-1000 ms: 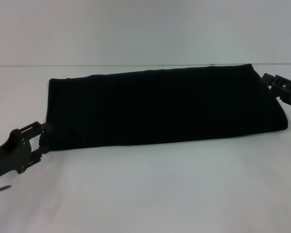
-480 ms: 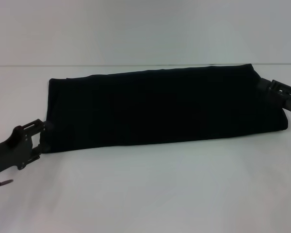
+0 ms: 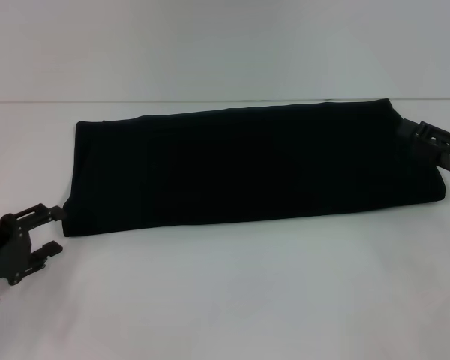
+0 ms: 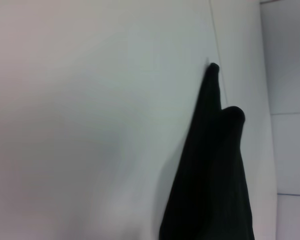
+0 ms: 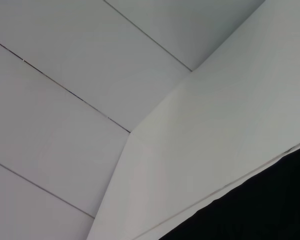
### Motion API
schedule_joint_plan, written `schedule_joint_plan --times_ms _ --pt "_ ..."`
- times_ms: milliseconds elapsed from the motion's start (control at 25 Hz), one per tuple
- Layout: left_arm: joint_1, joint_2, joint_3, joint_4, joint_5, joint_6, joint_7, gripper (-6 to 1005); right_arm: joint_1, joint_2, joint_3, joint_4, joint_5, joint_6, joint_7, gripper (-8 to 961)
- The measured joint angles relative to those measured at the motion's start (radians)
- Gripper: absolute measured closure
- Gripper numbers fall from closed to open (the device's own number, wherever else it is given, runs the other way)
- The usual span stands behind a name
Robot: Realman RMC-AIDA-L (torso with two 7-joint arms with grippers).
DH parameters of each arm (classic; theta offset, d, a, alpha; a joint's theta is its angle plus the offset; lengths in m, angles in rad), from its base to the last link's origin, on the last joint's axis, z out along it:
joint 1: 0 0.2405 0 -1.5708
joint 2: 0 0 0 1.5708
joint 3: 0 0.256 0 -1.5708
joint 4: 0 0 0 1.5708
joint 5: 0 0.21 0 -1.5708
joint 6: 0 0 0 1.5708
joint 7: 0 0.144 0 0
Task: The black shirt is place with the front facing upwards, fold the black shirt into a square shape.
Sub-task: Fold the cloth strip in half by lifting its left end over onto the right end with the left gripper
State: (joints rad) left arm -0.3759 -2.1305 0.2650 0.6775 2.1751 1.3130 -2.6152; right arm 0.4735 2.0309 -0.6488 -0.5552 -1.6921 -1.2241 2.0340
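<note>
The black shirt (image 3: 247,169) lies folded into a long band across the white table (image 3: 225,300), plain black side up. No letters or label show. My left gripper (image 3: 55,230) is open at the near left, a little clear of the shirt's near left corner, holding nothing. My right gripper (image 3: 414,135) rests against the shirt's far right end, partly cut off by the picture's edge. The left wrist view shows a narrow stretch of the black shirt (image 4: 215,175). In the right wrist view, the black shirt (image 5: 270,210) fills one corner.
The table's far edge (image 3: 210,100) runs just behind the shirt, with a pale wall beyond it. Bare white tabletop stretches in front of the shirt, towards me.
My left gripper has pulled back from the shirt's near left corner and now stands open, clear of the cloth. The right gripper stayed against the shirt's right end.
</note>
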Motion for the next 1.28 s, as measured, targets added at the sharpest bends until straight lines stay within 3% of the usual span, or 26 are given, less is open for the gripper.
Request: schedule_joint_plan --times_ms 520,1280 --pt "-0.042 0.013 0.012 -0.074 0.002 -0.077 -0.014 316 0.008 0.003 -0.001 0.001 -0.002 0.031 -0.009 221" --pt "-0.049 0.019 0.013 -0.091 0.002 -0.075 -0.027 316 0.013 0.003 0.000 0.002 0.000 0.035 -0.012 222"
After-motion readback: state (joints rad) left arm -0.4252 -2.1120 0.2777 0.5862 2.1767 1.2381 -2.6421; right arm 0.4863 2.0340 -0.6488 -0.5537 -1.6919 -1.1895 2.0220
